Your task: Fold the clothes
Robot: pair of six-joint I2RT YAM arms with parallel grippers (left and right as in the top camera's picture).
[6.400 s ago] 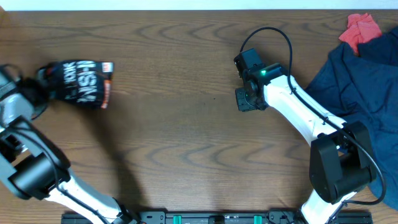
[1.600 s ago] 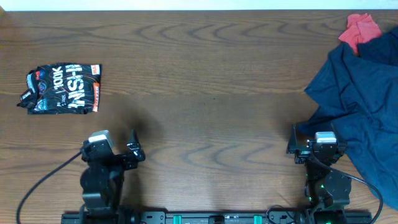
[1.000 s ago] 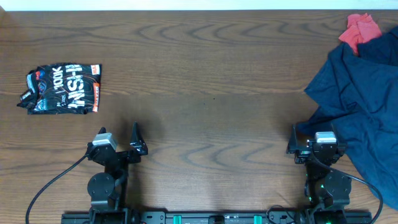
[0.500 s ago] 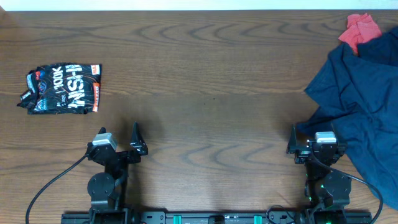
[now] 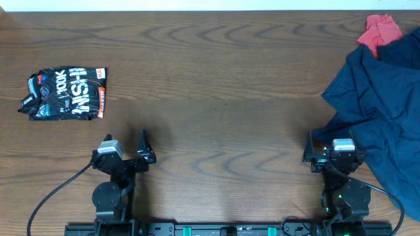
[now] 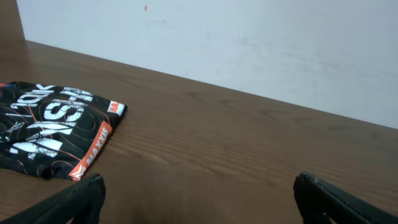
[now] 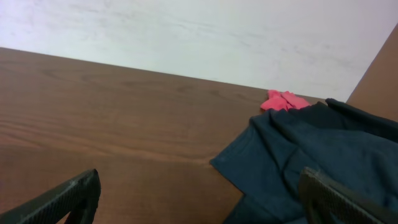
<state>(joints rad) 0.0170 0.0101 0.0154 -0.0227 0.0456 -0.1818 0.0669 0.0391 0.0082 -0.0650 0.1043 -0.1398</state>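
Observation:
The clothes, a black jersey [image 5: 65, 93] with white and orange lettering, lie folded into a small packet at the table's far left. The left wrist view shows the jersey [image 6: 53, 127] flat on the wood, ahead and to the left. My left gripper [image 5: 125, 145] sits back at the front edge, well clear of it, open and empty [image 6: 199, 190]. My right gripper [image 5: 331, 141] rests at the front right, also open with nothing between its fingers [image 7: 199, 186].
A plain navy garment [image 5: 387, 98] lies crumpled over the right end of the table, its edge close to my right gripper [image 7: 311, 149]. A small red cloth [image 5: 382, 29] sits at the back right corner. A white wall runs behind the table's far edge.
Since the oldest frame, the left gripper has let go of the jersey and both arms have drawn back to the front edge. Nothing has moved in the last second.

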